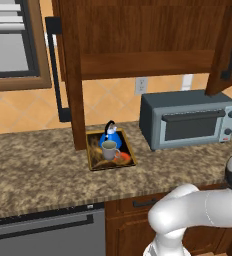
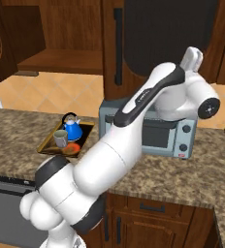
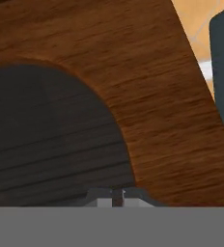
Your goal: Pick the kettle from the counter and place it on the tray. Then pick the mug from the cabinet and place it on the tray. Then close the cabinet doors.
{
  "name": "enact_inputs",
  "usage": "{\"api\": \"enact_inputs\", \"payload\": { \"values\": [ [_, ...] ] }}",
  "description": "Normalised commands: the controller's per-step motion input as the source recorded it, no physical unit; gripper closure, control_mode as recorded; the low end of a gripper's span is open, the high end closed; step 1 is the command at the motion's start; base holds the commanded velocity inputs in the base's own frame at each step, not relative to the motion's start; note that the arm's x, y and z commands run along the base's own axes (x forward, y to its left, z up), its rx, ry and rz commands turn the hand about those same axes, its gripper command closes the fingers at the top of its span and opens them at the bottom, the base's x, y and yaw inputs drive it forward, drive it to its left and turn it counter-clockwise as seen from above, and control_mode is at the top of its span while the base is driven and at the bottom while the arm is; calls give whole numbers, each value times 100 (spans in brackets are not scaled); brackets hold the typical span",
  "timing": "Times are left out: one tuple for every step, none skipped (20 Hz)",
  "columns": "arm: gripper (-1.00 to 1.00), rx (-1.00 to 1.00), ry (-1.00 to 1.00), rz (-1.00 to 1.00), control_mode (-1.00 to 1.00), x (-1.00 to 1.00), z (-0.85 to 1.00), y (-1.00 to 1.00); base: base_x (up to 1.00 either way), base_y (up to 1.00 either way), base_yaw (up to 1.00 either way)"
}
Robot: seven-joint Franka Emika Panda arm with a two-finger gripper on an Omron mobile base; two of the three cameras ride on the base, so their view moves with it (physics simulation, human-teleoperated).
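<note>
The blue kettle [image 1: 110,135] [image 2: 73,128] and the grey mug [image 1: 108,149] [image 2: 61,138] both stand on the wooden-rimmed tray [image 1: 94,159] [image 2: 46,145], which lies on the granite counter [image 1: 38,165] [image 2: 182,179]. The cabinet [image 1: 138,40] [image 2: 51,53] is open. Its left door [image 1: 70,75] stands edge-on, and its right door [image 1: 228,50] [image 2: 168,43] is swung outward. My arm reaches up to the right door. In the hand view my gripper [image 3: 117,198] is shut with nothing in it, right against that door's dark arched panel [image 3: 51,135].
A grey toaster oven [image 1: 188,120] [image 2: 158,133] stands on the counter to the right of the tray, under the right door. A dishwasher front [image 1: 43,235] sits below the counter. A window [image 1: 8,40] is at far left.
</note>
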Motion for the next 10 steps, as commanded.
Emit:
{"api": "enact_inputs", "payload": {
  "values": [
    [100,-12,11,0,-100,64,0,67,0,0,0],
    [100,-12,12,0,-100,65,0,70,0,0,0],
    [100,-12,8,-3,-100,61,0,75,0,0,0],
    [100,-13,7,-4,-100,63,0,81,0,0,0],
    [100,-15,4,-6,-100,64,-2,99,0,0,0],
    [100,-16,0,-7,-100,64,-7,100,0,0,0],
    [100,-13,0,-9,-100,72,-7,100,0,0,0],
    [100,-11,0,-9,-100,71,-8,100,0,0,0],
    [100,-10,0,-8,-100,71,-9,100,0,0,0],
    [100,-8,0,-8,-100,70,-9,100,0,0,0]
  ]
}}
